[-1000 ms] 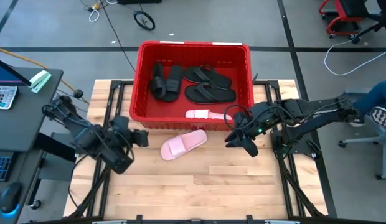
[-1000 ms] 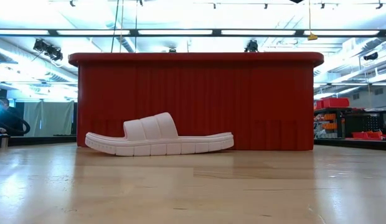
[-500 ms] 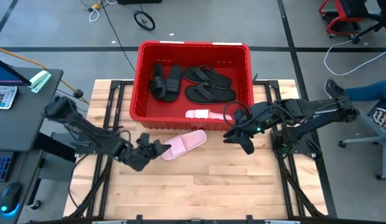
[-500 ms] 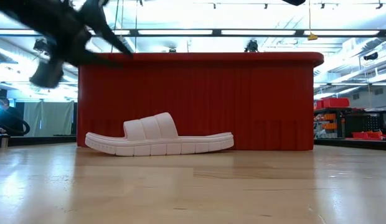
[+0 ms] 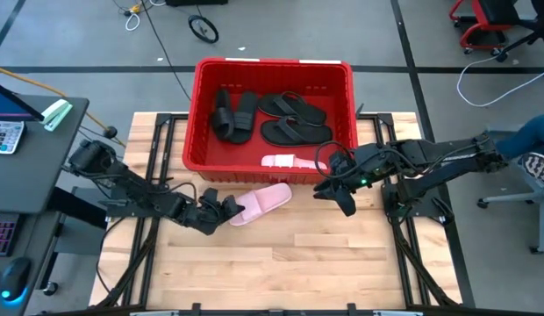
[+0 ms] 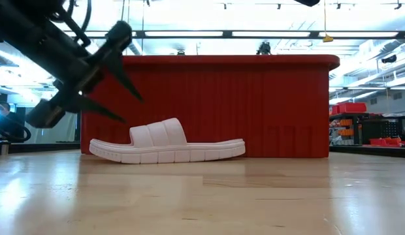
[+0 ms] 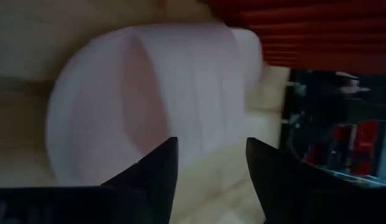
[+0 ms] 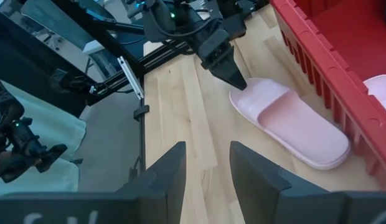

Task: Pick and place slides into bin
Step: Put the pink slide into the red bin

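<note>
One pale pink slide (image 5: 260, 204) lies sole down on the table just in front of the red bin's (image 5: 272, 65) near wall; it also shows in the low view (image 6: 166, 145). My left gripper (image 5: 230, 209) is open at the slide's left end, a little above it (image 6: 127, 104), and the fingers do not touch it in the left wrist view (image 7: 211, 163). My right gripper (image 5: 335, 195) is open and empty by the bin's near right corner (image 8: 207, 163). In the bin lie two black slides (image 5: 232, 114), two black flip-flops (image 5: 294, 118) and the other pink slide (image 5: 288, 161).
The bin stands at the table's far middle, its tall near wall (image 6: 209, 108) right behind the slide. Bare wood (image 5: 281, 263) stretches across the near half of the table. A desk with a calculator (image 5: 4, 136) stands off the left edge.
My left gripper has swung from near the table's left edge toward the right and come down to the pink slide's left end. The slide has not moved.
</note>
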Action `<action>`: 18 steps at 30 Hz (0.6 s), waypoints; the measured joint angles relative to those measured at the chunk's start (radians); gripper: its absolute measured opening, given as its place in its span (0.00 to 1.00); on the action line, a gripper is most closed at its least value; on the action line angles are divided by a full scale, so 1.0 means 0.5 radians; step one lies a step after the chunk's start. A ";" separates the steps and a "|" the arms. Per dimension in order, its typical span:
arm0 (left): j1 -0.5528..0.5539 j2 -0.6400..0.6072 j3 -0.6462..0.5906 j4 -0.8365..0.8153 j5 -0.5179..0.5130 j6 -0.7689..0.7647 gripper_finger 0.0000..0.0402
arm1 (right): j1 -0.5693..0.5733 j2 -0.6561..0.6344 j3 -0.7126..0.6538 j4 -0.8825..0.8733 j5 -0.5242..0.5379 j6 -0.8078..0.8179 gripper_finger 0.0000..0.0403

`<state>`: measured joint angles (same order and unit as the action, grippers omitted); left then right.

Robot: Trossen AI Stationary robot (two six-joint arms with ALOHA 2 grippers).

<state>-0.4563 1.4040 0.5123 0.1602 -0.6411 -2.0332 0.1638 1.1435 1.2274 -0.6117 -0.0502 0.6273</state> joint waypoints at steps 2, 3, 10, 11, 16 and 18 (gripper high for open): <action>0.032 0.033 0.000 -0.003 0.066 0.001 0.49 | 0.000 0.000 0.000 0.000 0.002 0.000 0.32; 0.046 0.044 0.000 -0.004 0.114 0.000 0.49 | 0.000 0.000 0.000 0.000 0.002 0.000 0.32; 0.133 0.139 0.000 0.001 0.212 0.001 0.46 | 0.000 0.000 0.000 -0.001 0.002 -0.002 0.32; 0.149 0.142 0.000 0.003 0.212 0.003 0.46 | 0.000 0.001 0.000 -0.001 0.002 -0.002 0.32; 0.222 0.151 0.000 0.106 0.209 0.147 0.45 | 0.000 0.000 0.000 -0.001 0.002 -0.003 0.32; 0.249 0.151 0.000 0.192 0.209 0.228 0.44 | 0.000 0.000 0.000 -0.002 0.002 -0.003 0.32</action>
<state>-0.3316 1.4796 0.5125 0.2564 -0.5368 -1.9194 0.1638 1.1435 1.2274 -0.6125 -0.0490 0.6258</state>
